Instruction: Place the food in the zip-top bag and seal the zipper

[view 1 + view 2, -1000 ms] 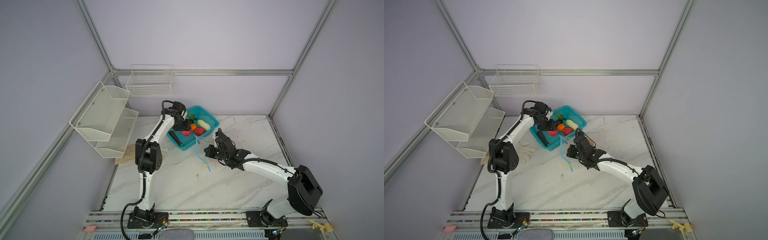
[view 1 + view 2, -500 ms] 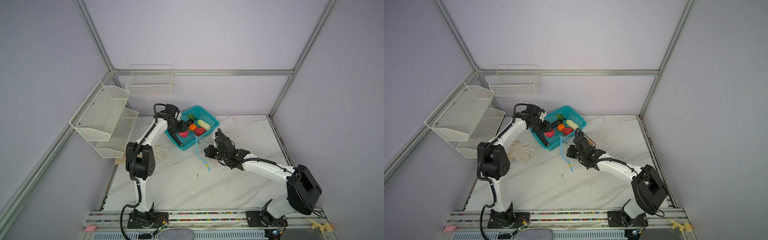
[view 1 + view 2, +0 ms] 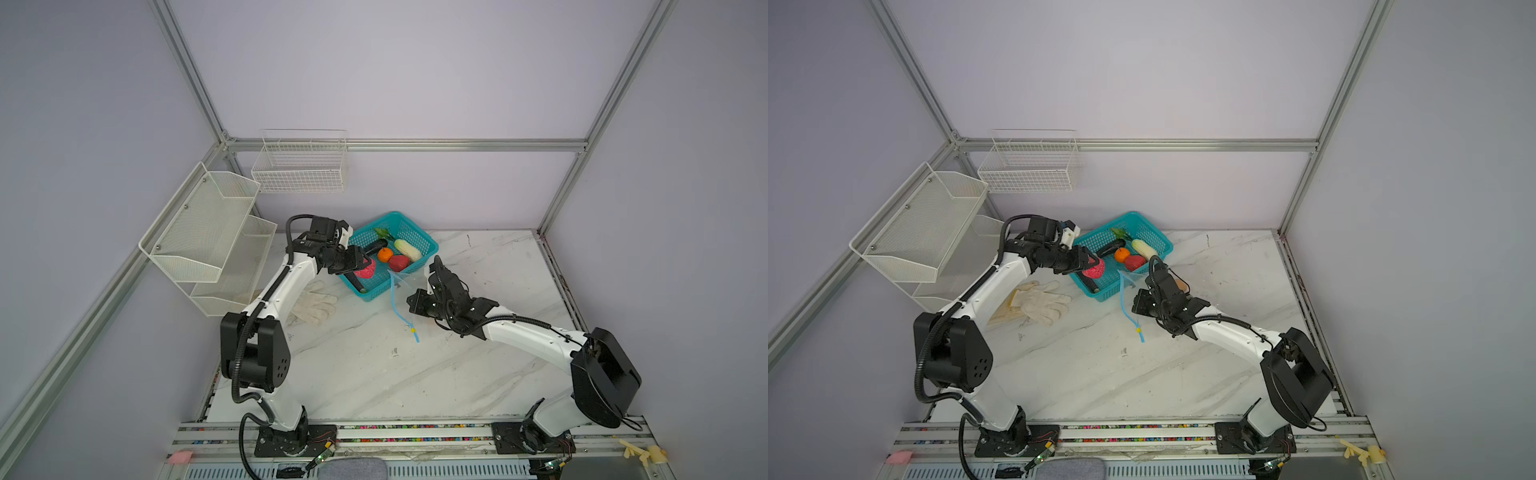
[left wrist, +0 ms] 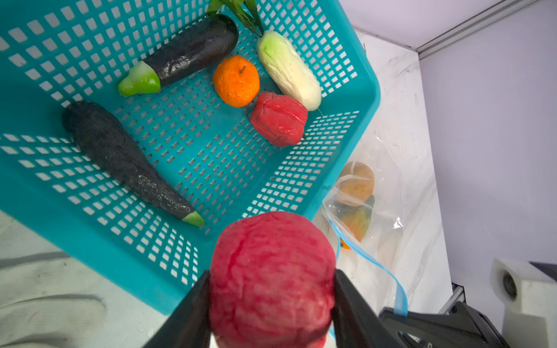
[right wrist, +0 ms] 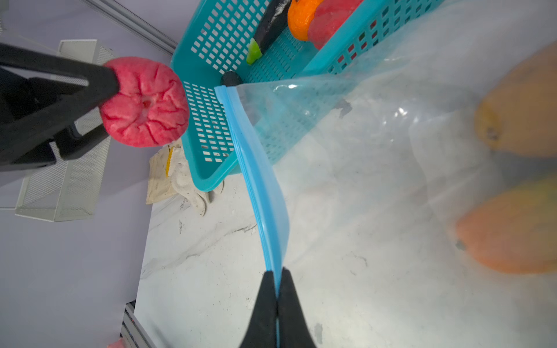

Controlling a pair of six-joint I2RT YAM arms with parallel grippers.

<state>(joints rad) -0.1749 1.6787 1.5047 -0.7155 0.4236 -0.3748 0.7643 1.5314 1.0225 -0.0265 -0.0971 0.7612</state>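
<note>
My left gripper (image 4: 271,280) is shut on a round red-pink food piece (image 4: 272,271), held above the teal basket's front-left rim (image 3: 365,268). My right gripper (image 5: 277,272) is shut on the light-blue zipper (image 5: 259,180) and holds one lip of the clear zip-top bag (image 5: 361,135) up beside the basket. An orange-brown fruit (image 4: 355,183) and a mango (image 4: 358,223) lie inside the bag. The yellow slider (image 3: 412,331) sits near the strip's loose end, above the table. In the basket lie an eggplant (image 4: 187,51), a dark cucumber (image 4: 120,156), an orange (image 4: 236,81), a red piece (image 4: 278,119) and a white cabbage (image 4: 289,69).
The teal basket (image 3: 430,249) stands at the back of the marble table. A white work glove (image 3: 313,305) lies to its left. A two-tier white mesh rack (image 3: 208,232) is on the left wall and a wire basket (image 3: 299,166) hangs on the back wall.
The left arm has drawn back and folded its elbow toward the front, with the red-pink piece still in its gripper by the basket's front-left rim. The right arm and bag have not moved.
</note>
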